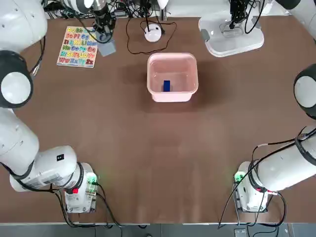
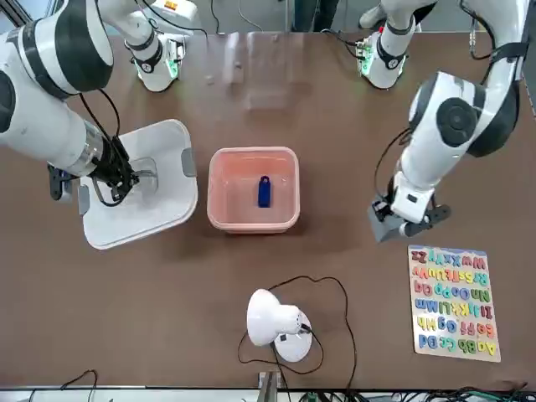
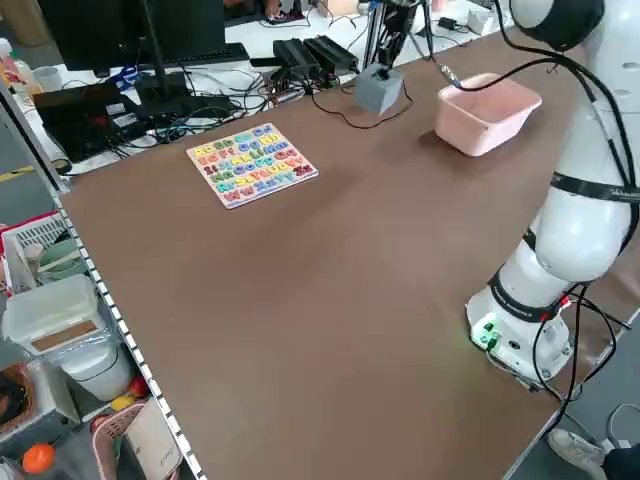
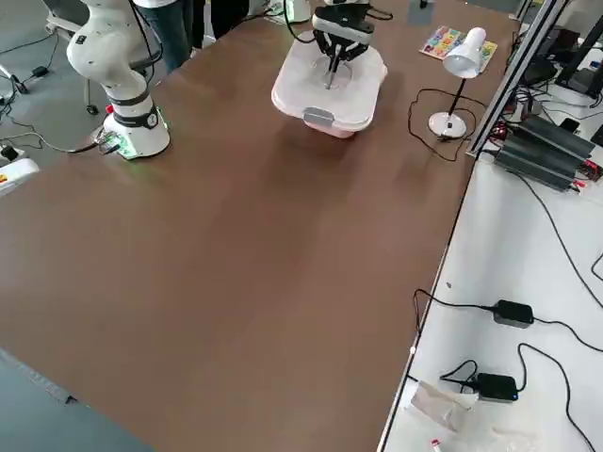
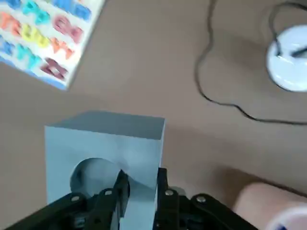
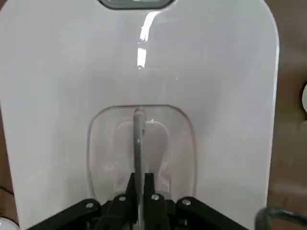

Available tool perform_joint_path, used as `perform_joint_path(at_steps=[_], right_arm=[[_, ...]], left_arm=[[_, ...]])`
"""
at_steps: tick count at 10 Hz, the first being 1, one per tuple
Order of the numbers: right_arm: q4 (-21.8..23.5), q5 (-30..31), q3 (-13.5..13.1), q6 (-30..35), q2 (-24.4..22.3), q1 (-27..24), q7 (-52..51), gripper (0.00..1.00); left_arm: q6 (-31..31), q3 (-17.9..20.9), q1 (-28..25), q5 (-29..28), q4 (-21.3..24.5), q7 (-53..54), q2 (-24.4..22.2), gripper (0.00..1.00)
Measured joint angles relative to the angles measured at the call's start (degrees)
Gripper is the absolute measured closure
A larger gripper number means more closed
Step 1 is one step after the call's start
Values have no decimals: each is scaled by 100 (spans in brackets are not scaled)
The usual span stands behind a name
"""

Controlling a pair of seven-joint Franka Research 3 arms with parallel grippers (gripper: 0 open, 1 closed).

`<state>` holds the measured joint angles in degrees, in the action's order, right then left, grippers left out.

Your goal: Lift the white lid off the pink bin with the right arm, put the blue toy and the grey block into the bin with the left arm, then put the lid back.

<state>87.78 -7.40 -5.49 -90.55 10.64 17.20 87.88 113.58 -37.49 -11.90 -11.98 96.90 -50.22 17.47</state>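
Farthest left in the top view, the alphabet board (image 1: 78,47) was seen lying flat on the brown table (image 1: 148,173), its rows of coloured letters facing up. Just beside it, over its right edge, the left gripper (image 5: 143,175) was placed, its fingers clamped on the grey block (image 5: 100,139). One finger was set at the round opening and the other at an outer side, and the block was held off the table.

Farther right, the small white lamp (image 2: 272,318) was seen standing near the far edge, its black cable looped around it. Next, the pink bin (image 1: 158,66) was left uncovered, and the blue toy (image 1: 166,86) was seen inside it, near the wall closer to the robot.

Farthest right, well apart from the bin's opening, the white lid (image 6: 216,72) was held by the right gripper (image 6: 139,177), its fingers clamped on the upright part of the recessed handle (image 6: 139,124).
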Motion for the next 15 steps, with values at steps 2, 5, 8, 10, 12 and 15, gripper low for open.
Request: perform_joint_path(at_steps=[2, 5, 8, 10, 12, 15], right_arm=[[1, 0, 0, 0, 0, -3, 1, 93], [1, 0, 1, 0, 0, -7, 5, 93], [1, 0, 3, 0, 0, -9, 9, 93], [2, 0, 3, 0, 1, -11, 11, 93], [2, 0, 5, 0, 1, -11, 13, 93], [2, 0, 5, 0, 1, -12, 14, 93]], left_arm=[[-369, 4, 844, 2, -727, -937, 410, 74], [-547, 51, 1876, -2, -1686, -1819, 1028, 74], [-440, 662, 2988, -8, -2052, -2362, 1346, 74], [179, 1329, 3942, -9, -2082, -2810, 1704, 74], [483, 1419, 4190, -9, -2230, -2999, 2036, 74], [527, 1448, 4174, -9, -2341, -3000, 2142, 46]])
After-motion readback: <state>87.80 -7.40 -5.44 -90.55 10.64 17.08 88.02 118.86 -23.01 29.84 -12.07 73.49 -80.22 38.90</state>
